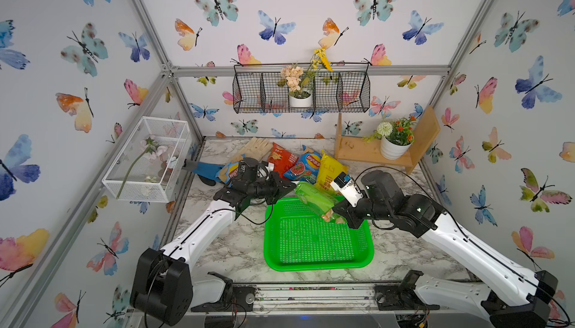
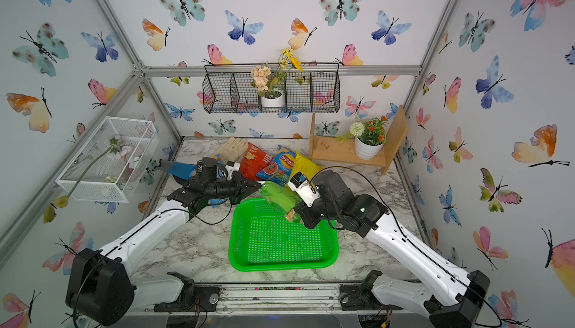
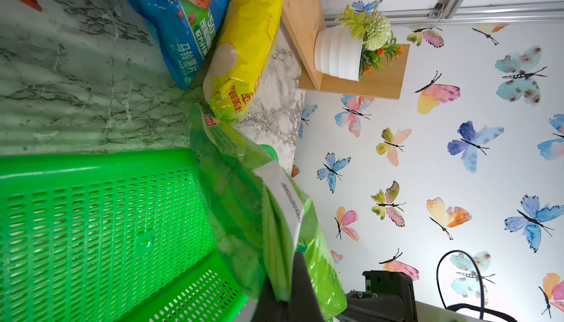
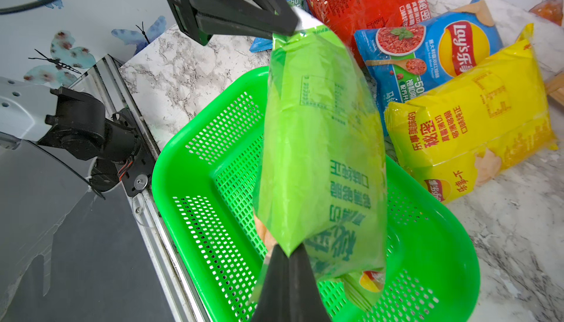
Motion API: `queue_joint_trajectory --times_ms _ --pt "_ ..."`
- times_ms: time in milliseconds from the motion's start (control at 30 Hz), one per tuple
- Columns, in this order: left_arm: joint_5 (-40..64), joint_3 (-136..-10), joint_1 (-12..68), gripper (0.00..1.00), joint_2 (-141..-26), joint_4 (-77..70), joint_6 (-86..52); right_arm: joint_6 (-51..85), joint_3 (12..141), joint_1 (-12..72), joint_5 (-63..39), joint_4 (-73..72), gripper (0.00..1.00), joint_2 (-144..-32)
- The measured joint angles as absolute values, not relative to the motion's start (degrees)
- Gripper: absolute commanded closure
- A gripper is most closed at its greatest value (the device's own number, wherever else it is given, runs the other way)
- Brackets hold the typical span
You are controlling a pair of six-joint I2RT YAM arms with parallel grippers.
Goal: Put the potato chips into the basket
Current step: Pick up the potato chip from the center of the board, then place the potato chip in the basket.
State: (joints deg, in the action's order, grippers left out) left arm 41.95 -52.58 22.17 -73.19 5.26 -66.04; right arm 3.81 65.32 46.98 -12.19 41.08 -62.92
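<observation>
Over the basket [image 4: 164,168], the left gripper [image 4: 287,27] and right gripper [image 4: 285,251] each clamp the green bag [image 4: 320,140]. A blue bag [image 4: 433,52] nearby reads "Lay's".

green bag [image 4: 320,137]: glossy film | basket [image 4: 225,128]: smooth plastic | shelf [image 1: 357,150]: wood

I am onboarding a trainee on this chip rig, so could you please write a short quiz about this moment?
1. True or false: a chip bag lies flat on the floor of the green basket.
2. Which bag do both grippers pinch? A the red one, B a blue one, C the green bag.
3. Fill in: the yellow bag lies on the marble ____, outside the basket.
Key: 1 false. 2 C: the left gripper and right gripper are each shut on one end, above the basket. 3 table.
</observation>
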Motion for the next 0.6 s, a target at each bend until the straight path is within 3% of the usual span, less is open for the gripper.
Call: queue_joint_trajectory --times_ms 100,200,267,433,600 --pt "41.9 -52.6 22.0 1.0 -72.6 5.9 -65.8 3.9 65.3 47.0 -11.9 41.0 0.64 -62.9" --pt "41.8 -53.6 21.8 1.0 -71.0 9.7 -63.5 4.7 65.3 47.0 -11.6 41.0 0.46 -62.7" --pt "41.7 -55.6 21.8 1.0 -69.6 13.1 -60.9 5.1 65.3 47.0 -11.6 40.8 0.4 -61.9" --pt "41.5 -57.6 21.7 1.0 -61.4 17.8 -55.2 7.0 65.3 47.0 -11.6 38.0 0.38 -57.9" --pt "41.6 -54.9 21.7 1.0 -51.5 19.6 -49.8 9.1 64.1 47.0 -11.9 34.8 0.44 -57.6"
